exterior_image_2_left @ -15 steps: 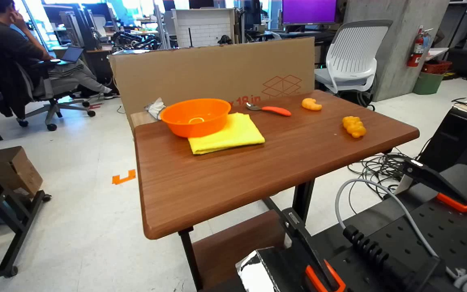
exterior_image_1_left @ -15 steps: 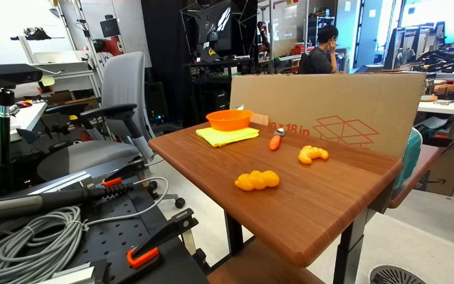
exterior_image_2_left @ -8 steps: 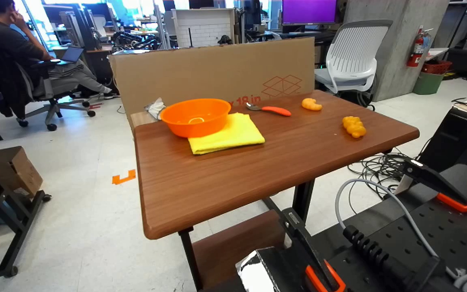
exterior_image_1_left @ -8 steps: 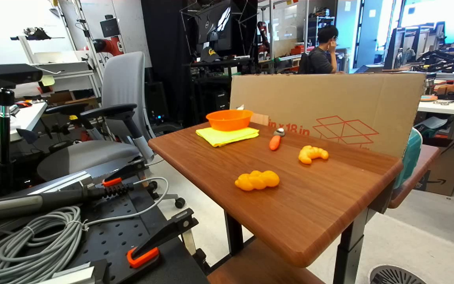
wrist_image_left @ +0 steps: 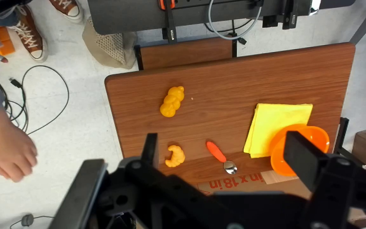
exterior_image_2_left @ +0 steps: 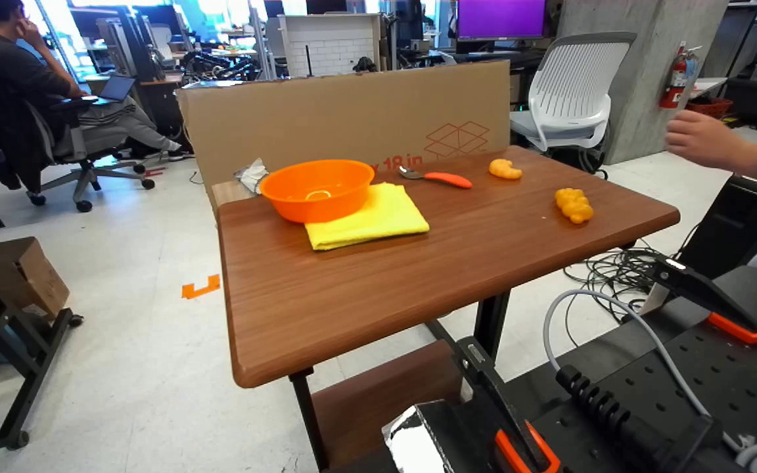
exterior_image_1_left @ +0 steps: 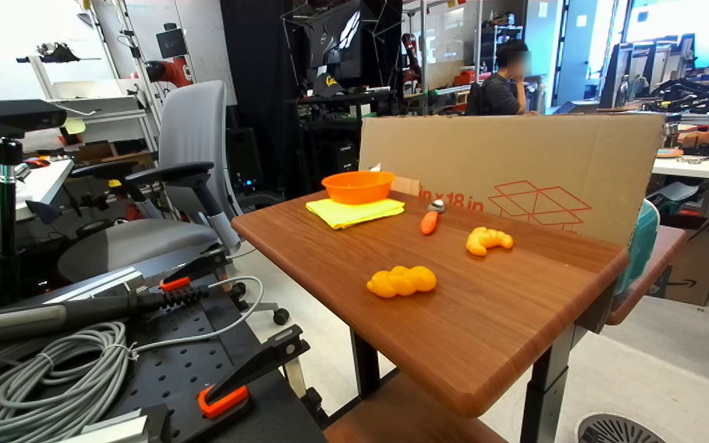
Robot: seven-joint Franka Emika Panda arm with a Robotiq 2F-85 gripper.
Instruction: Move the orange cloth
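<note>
Newly come into an exterior view since half a second ago is a person's grey-sleeved arm (exterior_image_2_left: 736,151), entering from the right edge beyond the end of the table (exterior_image_2_left: 444,263); the things on the table lie as they did. My wrist view shows that arm too, above the floor (wrist_image_left: 84,111) and apart from the table. My hand (wrist_image_left: 222,140) is released, its fingers spread wide in front of the wrist camera. Past them I see the yellow cloth (wrist_image_left: 273,127), folded to a rough square, flat near one end of the table. An orange plastic bowl (exterior_image_2_left: 316,205) sits over one corner of it; a finger hides part of the bowl from my wrist camera, so I can't quite say how much cloth it covers. An orange-handled spoon (wrist_image_left: 219,155) lies between the cloth and a toy croissant (wrist_image_left: 179,156), near the cardboard panel (exterior_image_2_left: 339,118) that stands along one long edge. Nearer the opposite long edge, at the croissant's end, lies a braided toy loaf (wrist_image_left: 172,101).
</note>
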